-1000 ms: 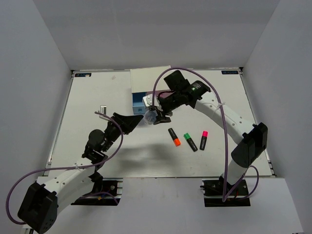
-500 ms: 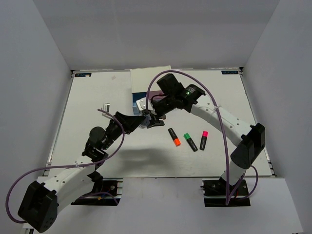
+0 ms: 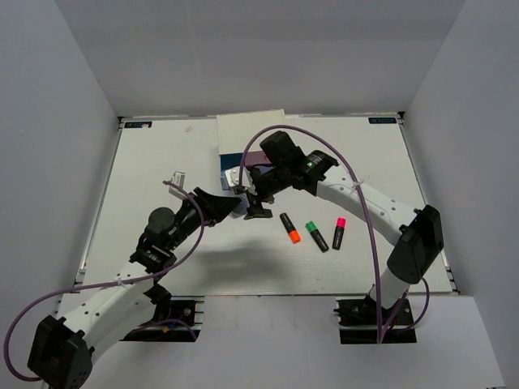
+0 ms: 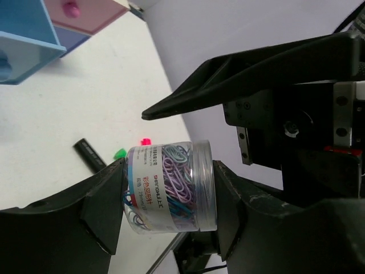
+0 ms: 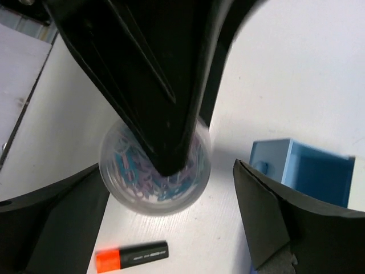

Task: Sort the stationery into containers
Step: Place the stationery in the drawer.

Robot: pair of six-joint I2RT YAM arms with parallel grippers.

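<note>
Top external view: at lower left the left arm reaches up and to the right across the white table, and the left gripper sits near the middle of the frame. Its fingers are clamped on a clear jar of coloured paper clips, lifted off the table. Just above, at upper centre, stands the white drawer chest, with the blue drawer pulled out toward the grippers. Immediately right of the left gripper, the right gripper hangs over the same spot, its arm arching in from the lower right. Further right, three black markers lie side by side but apart on the table: the orange-ended marker, the green-ended marker and the pink-ended marker.

Left wrist view: at upper left the blue drawer juts out past the pink drawer with its small knob. Low in the centre, the two dark fingers press on the jar's flat ends, its label facing the camera. Above it, to the right, one pointed finger of the right gripper stands clear of the jar, not touching it.

Right wrist view: the right gripper's own fingers sit at the lower left and lower right corners, spread wide with the jar between them. In the centre lies the jar's round end, crossed by one black finger of the left gripper. The orange-ended marker lies at the bottom, and the open blue drawer is at the right edge.
</note>
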